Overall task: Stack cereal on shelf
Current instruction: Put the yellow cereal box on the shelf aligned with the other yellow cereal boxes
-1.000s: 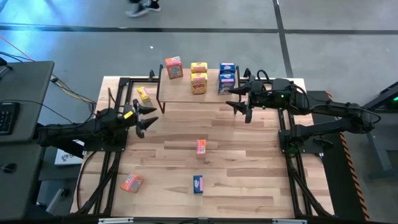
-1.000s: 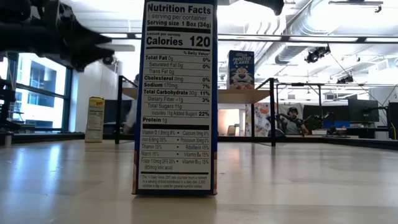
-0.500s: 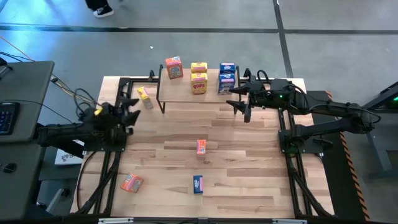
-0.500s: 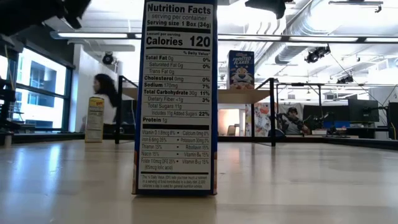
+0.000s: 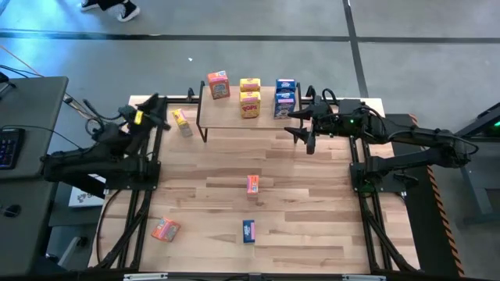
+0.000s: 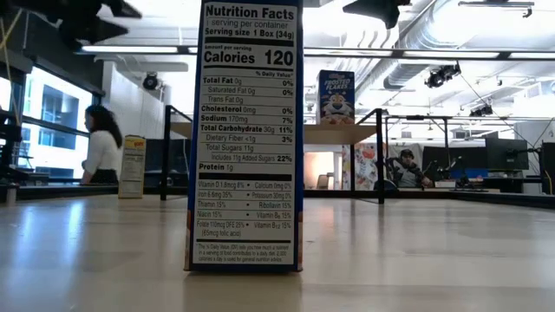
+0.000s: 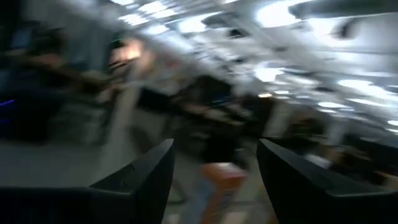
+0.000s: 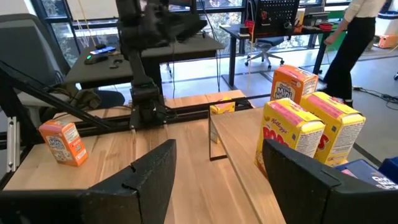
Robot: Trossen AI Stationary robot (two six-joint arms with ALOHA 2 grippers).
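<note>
The shelf (image 5: 242,113) stands at the table's far middle. On its top stand an orange cereal box (image 5: 218,84), two yellow ones (image 5: 250,94) and two blue ones (image 5: 284,95). One yellow box (image 5: 181,121) sits on the table just left of the shelf. Further boxes rest on the table: an orange one (image 5: 253,184) mid-table, a blue one (image 5: 248,230) and another orange one (image 5: 165,229) near the front. My left gripper (image 5: 154,119) is raised over the far left corner, open, holding nothing. My right gripper (image 5: 301,129) hovers open beside the shelf's right end.
Black frame rails run along the table's left (image 5: 144,179) and right (image 5: 361,179) sides. In the low view the near blue box (image 6: 245,134) fills the middle and hides much of the table behind it. A person walks in the room beyond (image 6: 100,152). Bare wood lies between the loose boxes.
My left gripper has drawn back from the table's left middle toward the far left corner, rising and tipping up from slanting forward and down to about level. It stays open with nothing in it. No box has moved.
</note>
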